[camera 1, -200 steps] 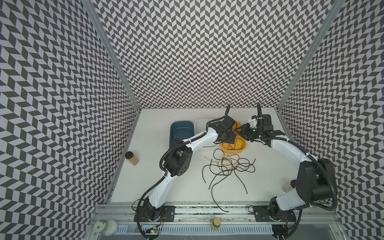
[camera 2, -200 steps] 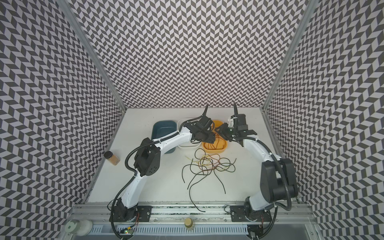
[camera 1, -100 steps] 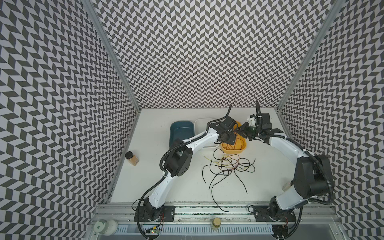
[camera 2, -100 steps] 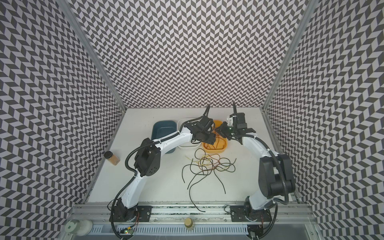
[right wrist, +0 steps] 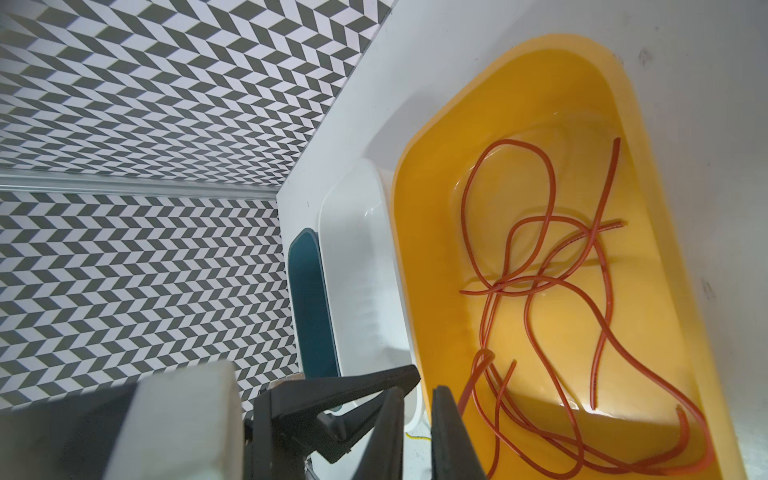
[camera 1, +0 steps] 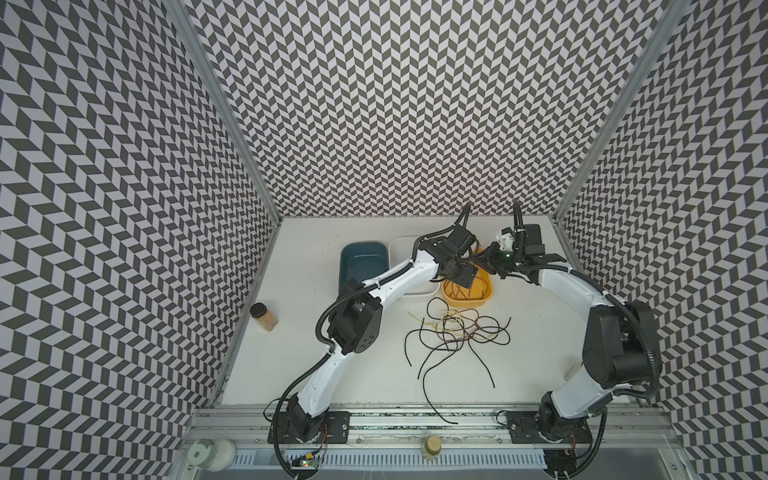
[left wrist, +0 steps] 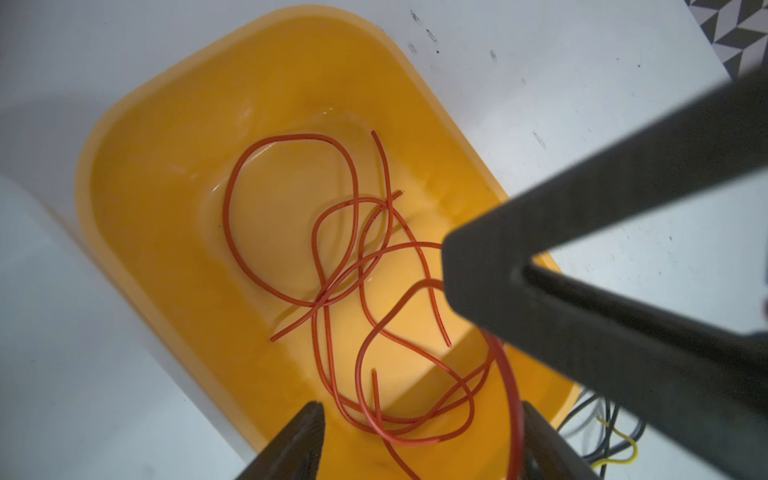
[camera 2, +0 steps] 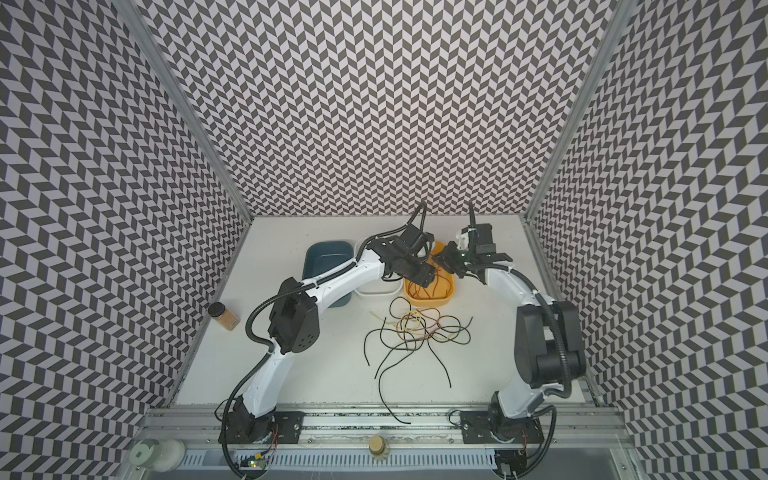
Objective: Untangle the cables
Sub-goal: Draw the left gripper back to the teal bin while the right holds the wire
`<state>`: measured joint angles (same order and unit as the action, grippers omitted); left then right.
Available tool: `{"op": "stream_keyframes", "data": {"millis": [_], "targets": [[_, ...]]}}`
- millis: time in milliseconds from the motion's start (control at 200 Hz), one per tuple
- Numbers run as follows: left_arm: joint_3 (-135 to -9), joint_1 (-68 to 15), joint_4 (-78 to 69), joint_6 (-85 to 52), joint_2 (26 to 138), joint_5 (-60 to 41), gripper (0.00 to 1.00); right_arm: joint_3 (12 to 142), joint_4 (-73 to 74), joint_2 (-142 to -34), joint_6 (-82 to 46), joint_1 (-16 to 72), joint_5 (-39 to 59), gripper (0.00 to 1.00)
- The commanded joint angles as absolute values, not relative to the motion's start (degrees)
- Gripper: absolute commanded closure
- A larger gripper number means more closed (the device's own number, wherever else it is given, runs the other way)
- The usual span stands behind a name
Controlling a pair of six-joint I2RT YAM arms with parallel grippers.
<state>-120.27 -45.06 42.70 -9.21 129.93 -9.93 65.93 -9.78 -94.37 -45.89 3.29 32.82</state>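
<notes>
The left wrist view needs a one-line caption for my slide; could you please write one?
Open left gripper over orange-red cables looped loosely in a yellow tray.

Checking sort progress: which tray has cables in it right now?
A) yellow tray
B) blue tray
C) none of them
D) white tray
A: orange-red cables lie looped inside the yellow tray, while the visible parts of the blue tray and the white tray show none.

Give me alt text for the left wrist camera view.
Orange-red cables lie loosely looped in an orange tray, with one strand running up to the closed right gripper. The left gripper hangs open above the tray.
</notes>
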Motion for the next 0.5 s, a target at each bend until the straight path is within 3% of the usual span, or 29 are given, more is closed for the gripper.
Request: {"op": "stream_keyframes", "data": {"millis": [0,361,496], "targets": [[-120.23,-44.89,44.48,-6.12,125.5,-12.28,0.26,67.15,-8.99,-93.5,-45.39,2.18,33.0,0.85],[-112.91,-40.45,38.19,-11.84,114.39,-12.5,0.25,66.71,-11.55,-92.35,-44.43,1.8,32.48,0.83],[-108.19,-38.33,37.7,-14.91,106.62,-9.76,0.25,64.72,-14.09,-87.84,-42.74,2.09,31.9,0.76]]}}
